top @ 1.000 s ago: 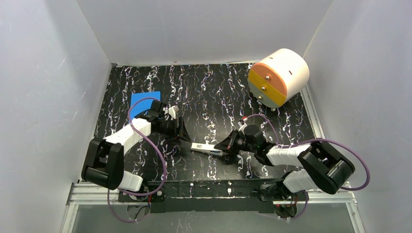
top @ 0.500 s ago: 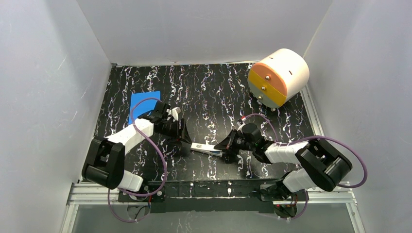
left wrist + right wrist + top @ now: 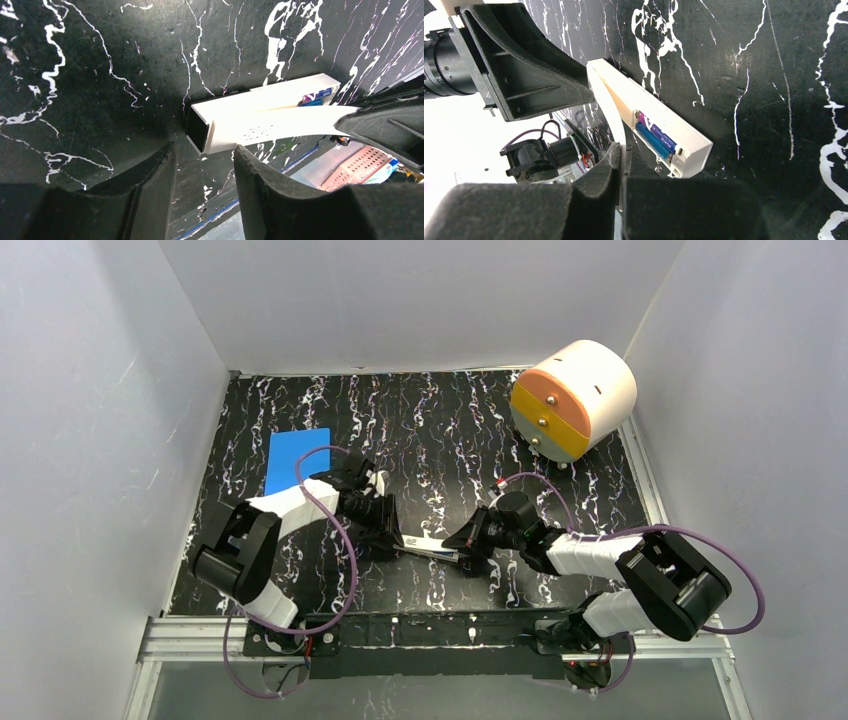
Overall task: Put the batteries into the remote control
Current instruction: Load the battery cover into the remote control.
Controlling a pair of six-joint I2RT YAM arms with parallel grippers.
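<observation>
The white remote control [image 3: 425, 543] lies on the black marbled table between my grippers. In the right wrist view its recess faces up [image 3: 659, 117] with two blue batteries [image 3: 655, 140] lying side by side in it; they also show in the left wrist view [image 3: 314, 98]. My right gripper [image 3: 623, 150] is shut on a thin white cover strip [image 3: 610, 110] that arches from the remote's far end. My left gripper [image 3: 202, 152] is open, its jaws either side of the remote's near end [image 3: 260, 102], not touching it. In the top view the left gripper [image 3: 392, 537] and the right gripper [image 3: 462, 547] flank the remote.
A cream-and-orange drum [image 3: 572, 398] stands at the back right. A flat blue pad [image 3: 298, 458] lies at the back left, behind the left arm. Purple cables loop over both arms. The table's front rail [image 3: 430, 618] is just below the remote.
My left gripper has moved right and nearer, up to the remote's left end. The right gripper and the remote have stayed nearly still.
</observation>
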